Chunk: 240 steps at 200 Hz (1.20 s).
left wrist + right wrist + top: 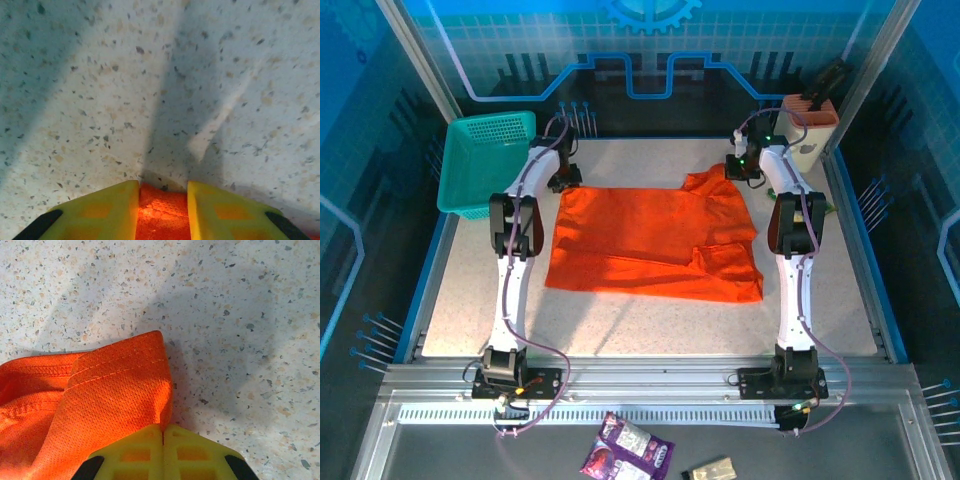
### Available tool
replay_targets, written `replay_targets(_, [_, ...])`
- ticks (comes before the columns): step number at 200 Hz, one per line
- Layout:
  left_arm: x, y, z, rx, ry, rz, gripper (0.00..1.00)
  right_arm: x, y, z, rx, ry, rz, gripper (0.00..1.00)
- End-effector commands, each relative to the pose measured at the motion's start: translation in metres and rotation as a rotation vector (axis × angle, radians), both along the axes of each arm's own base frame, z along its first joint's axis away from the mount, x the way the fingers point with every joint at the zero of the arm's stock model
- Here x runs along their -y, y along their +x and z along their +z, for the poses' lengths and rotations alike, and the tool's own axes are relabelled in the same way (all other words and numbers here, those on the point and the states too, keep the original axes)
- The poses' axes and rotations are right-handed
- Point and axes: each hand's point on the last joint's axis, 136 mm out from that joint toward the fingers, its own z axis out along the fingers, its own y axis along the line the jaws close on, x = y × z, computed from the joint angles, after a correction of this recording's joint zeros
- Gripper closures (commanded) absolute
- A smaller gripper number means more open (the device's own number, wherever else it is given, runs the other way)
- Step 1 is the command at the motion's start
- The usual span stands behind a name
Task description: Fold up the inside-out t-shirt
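Observation:
The inside-out t-shirt (655, 245) lies spread out, bright orange, on the speckled table (650, 325), with a sleeve folded over at its right side. My left gripper (565, 180) is at the shirt's far left corner. In the left wrist view its yellow fingers (105, 212) stand a little apart, and a bunch of orange cloth (162, 217) fills the gap. My right gripper (742, 168) is at the far right corner. Its fingers (135, 450) are pressed together on a fold of the hemmed edge (110, 395), which rises from the table.
A teal plastic basket (485, 160) stands at the back left, just beyond the left arm. A tan and white box (810, 125) sits at the back right corner. Snack packets (628, 448) lie in front of the rail.

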Motion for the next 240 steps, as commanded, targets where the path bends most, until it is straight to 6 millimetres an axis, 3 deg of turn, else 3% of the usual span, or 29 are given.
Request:
replay_targets(1, [-0.001, -0.008, -0.007, -0.048, -0.025, 0.04, 0.71, -0.003, 0.002, 0.03, 0.054, 0.012, 0.017, 1.0])
replay_targets(29, [0.001, -0.007, -0.013, -0.06, -0.055, 0.047, 0.77, -0.003, 0.002, 0.032, 0.06, 0.011, 0.018, 1.0])
replay_targets(68, [0.003, -0.004, -0.005, -0.034, -0.064, 0.043, 0.96, -0.003, 0.006, 0.042, 0.086, 0.012, 0.015, 1.0])
replay_targets(79, [0.003, -0.001, 0.003, -0.009, -0.067, 0.044, 1.0, -0.003, 0.008, 0.046, 0.096, 0.014, 0.013, 1.0])
replay_targets(146, [-0.002, 0.008, 0.085, 0.17, -0.058, 0.038, 1.0, -0.007, 0.01, 0.088, 0.164, 0.05, 0.01, 1.0])
replay_targets(179, [-0.006, -0.003, 0.099, 0.169, -0.053, 0.045, 1.0, -0.007, -0.008, 0.11, 0.156, 0.052, 0.002, 1.0])
replay_targets(188, [-0.007, -0.008, 0.1, 0.169, -0.054, 0.047, 1.0, -0.008, -0.015, 0.105, 0.13, 0.059, 0.0, 1.0])
replay_targets(193, [-0.007, -0.011, 0.1, 0.168, -0.055, 0.051, 1.0, -0.009, -0.021, 0.123, 0.152, 0.065, 0.0, 1.0])
replay_targets(240, [-0.019, -0.044, 0.108, 0.211, -0.099, 0.108, 1.0, -0.018, -0.075, 0.143, 0.115, 0.103, -0.016, 1.0])
